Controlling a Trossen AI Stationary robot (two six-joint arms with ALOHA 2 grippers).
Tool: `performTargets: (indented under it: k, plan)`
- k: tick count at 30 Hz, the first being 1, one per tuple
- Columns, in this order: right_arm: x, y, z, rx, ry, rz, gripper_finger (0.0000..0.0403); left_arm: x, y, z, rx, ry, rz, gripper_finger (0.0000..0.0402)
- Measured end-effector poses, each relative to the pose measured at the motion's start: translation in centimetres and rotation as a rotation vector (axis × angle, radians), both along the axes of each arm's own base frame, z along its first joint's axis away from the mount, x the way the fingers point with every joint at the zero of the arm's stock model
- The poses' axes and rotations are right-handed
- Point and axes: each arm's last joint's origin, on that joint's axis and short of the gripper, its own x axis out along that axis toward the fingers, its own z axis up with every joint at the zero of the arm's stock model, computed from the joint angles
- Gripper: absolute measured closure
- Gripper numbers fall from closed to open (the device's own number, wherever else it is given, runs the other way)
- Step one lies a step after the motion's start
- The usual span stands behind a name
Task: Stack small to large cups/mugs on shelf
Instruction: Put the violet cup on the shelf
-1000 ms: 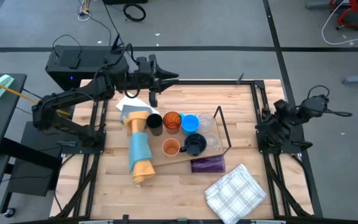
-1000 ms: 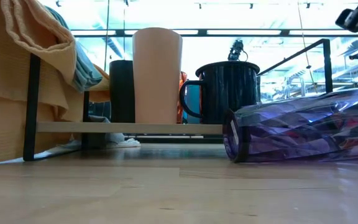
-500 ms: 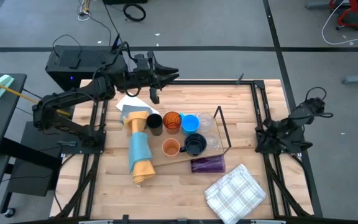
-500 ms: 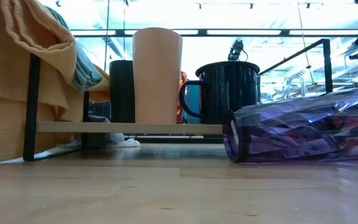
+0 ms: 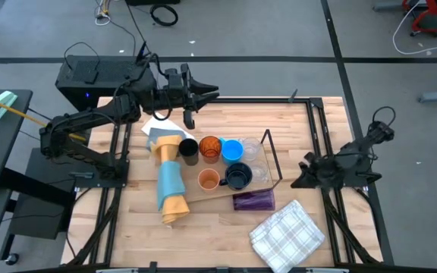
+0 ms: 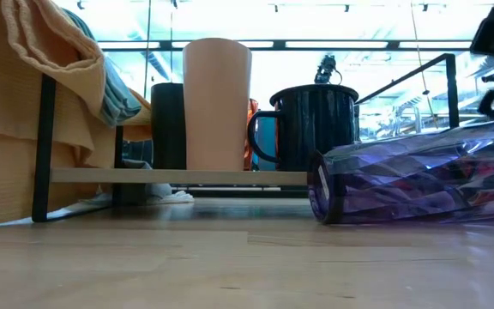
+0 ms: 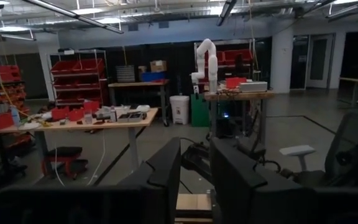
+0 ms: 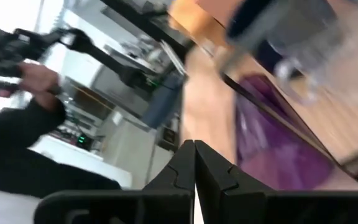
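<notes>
Approach step: your right gripper (image 5: pixel 296 173), fingers pressed together and empty, points toward the purple tumbler (image 5: pixel 253 200) lying ahead; next, spread them around it.

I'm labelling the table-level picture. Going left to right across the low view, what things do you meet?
Yellow-and-blue cloth → black cup → peach cup → dark mug → purple tumbler, lying on its side.

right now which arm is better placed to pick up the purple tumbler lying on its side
Right. The right pincer is in the air to the right of the purple tumbler, while the left pincer is at the far edge, beyond the shelf.
</notes>
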Motion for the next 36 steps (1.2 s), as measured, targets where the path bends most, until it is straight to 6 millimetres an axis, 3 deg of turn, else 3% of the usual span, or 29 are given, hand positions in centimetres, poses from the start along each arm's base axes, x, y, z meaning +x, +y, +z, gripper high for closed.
performTargets:
  k: [4, 14, 21, 29, 36]
  plan:
    - [0.4, 0.4, -1.5, -0.009, 0.09, -0.001, 0.0392, 0.0, 0.0, -0.1, -0.002, 0.009, 0.0, 0.0304]
    - [1.5, 2.1, -2.6, -0.022, 0.246, 0.025, 0.0391, 0.0, 0.0, -0.2, -0.001, 0.018, 0.001, 0.0305]
    - [2.5, 3.2, -3.0, 0.108, 0.295, -0.151, 0.0392, 0.0, 0.0, -0.2, -0.013, 0.017, -0.002, 0.0306]
    - [2.8, 5.2, -2.6, 0.284, 0.282, -0.135, 0.0392, 0.0, 0.0, -0.2, -0.027, 0.015, -0.004, 0.0307]
    - [3.0, 5.9, -3.5, 0.273, 0.33, -0.152, 0.0367, 0.0, 0.0, -0.2, -0.028, 0.015, -0.004, 0.0305]
